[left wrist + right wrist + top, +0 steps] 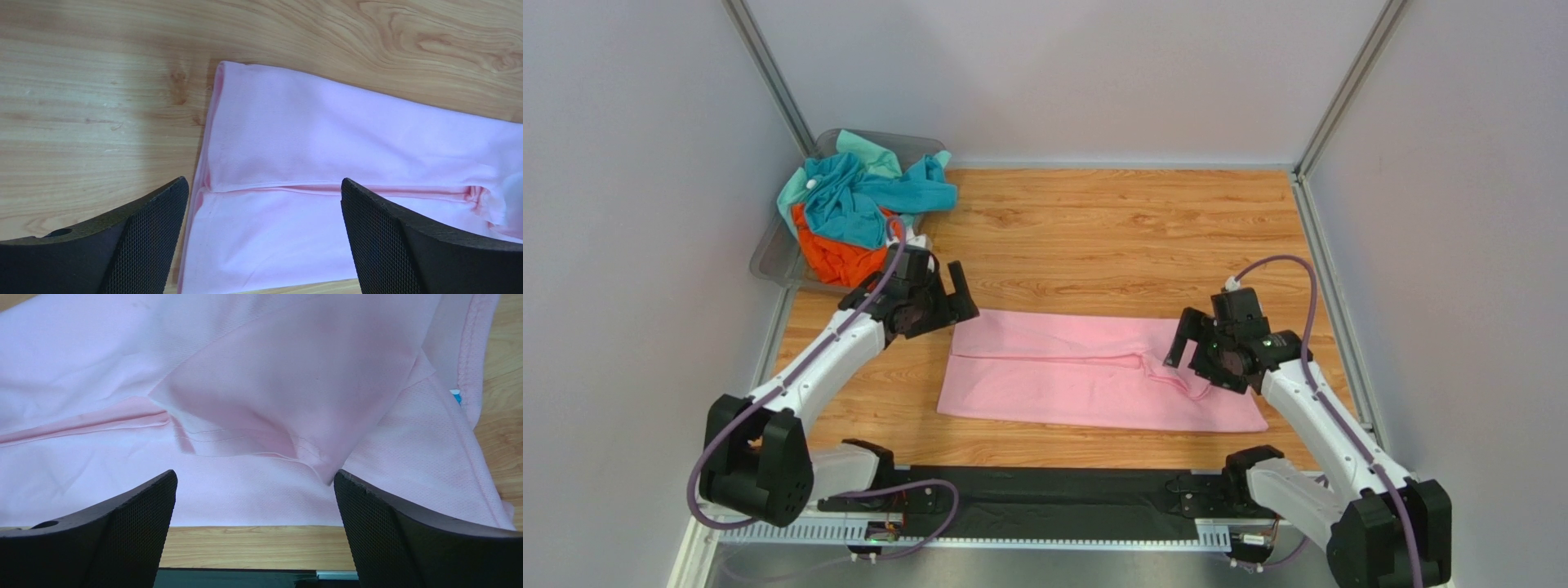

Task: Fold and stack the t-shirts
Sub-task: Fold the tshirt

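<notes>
A pink t-shirt [1087,371] lies flat on the wooden table [1112,233], folded into a long strip with both sides meeting at a middle seam. My left gripper [934,298] is open and empty just above its far left corner; in the left wrist view the shirt's left end [319,141] lies between the fingers [141,239]. My right gripper [1210,349] is open and empty over the shirt's right end. The right wrist view shows a folded sleeve flap [288,392] and the collar edge [472,361].
A clear bin [787,251] at the back left holds a heap of teal [860,196] and orange [836,257] shirts, right behind my left gripper. A black mat [1051,496] runs along the near edge. Grey walls close in both sides.
</notes>
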Tool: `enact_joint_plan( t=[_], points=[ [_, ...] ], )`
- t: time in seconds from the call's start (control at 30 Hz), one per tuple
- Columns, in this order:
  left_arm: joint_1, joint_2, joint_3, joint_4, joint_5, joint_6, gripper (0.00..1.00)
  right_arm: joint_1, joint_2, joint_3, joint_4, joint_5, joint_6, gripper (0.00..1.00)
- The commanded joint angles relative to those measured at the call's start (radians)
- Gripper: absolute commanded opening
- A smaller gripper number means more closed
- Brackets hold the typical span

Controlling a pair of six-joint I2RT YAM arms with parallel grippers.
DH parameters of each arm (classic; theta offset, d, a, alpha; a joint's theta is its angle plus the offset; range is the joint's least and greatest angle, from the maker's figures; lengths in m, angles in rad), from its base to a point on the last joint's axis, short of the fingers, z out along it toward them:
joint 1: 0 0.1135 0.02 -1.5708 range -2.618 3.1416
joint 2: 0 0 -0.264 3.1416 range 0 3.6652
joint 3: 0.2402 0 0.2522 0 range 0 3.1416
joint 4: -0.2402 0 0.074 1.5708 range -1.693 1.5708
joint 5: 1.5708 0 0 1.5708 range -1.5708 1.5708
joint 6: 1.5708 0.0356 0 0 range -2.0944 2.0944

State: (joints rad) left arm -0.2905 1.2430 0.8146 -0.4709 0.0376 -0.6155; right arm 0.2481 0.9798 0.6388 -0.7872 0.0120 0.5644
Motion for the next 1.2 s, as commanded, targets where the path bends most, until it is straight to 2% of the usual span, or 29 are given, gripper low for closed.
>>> enact_joint_plan(
  t=[0.0, 0.2, 0.23, 0.33, 0.6, 0.8, 0.87, 1.03, 1.17],
  points=[
    [-0.041, -0.005, 0.049, 0.011, 0.041, -0.001, 1.0, 0.005, -0.007, 0.087, 0.017, -0.066, 0.006, 1.0],
    [-0.102, 0.117, 0.136, 0.018, 0.05, 0.007, 1.0, 0.005, 0.115, 0.159, 0.104, -0.099, -0.009, 1.0],
    [-0.108, 0.19, 0.162, 0.028, 0.077, 0.01, 1.0, 0.003, 0.204, 0.15, 0.171, -0.15, 0.003, 1.0],
    [-0.111, 0.238, 0.166, 0.035, 0.094, 0.014, 1.0, 0.005, 0.255, 0.141, 0.183, -0.129, 0.026, 1.0],
    [-0.11, 0.337, 0.107, 0.058, 0.088, 0.014, 1.0, -0.023, 0.405, 0.064, 0.17, 0.023, 0.107, 1.0],
    [-0.11, 0.365, 0.048, 0.064, 0.097, 0.01, 1.0, -0.052, 0.549, 0.11, 0.242, 0.003, 0.062, 1.0],
    [-0.11, 0.351, 0.026, 0.066, 0.099, 0.002, 1.0, -0.056, 0.607, 0.166, 0.252, -0.026, 0.016, 1.0],
    [-0.133, 0.29, -0.029, 0.081, 0.094, -0.053, 1.0, -0.072, 0.755, 0.363, 0.213, 0.074, -0.092, 1.0],
    [-0.208, 0.277, -0.037, 0.081, 0.091, -0.088, 1.0, -0.073, 0.923, 0.594, 0.215, -0.03, -0.246, 1.0]
  ],
)
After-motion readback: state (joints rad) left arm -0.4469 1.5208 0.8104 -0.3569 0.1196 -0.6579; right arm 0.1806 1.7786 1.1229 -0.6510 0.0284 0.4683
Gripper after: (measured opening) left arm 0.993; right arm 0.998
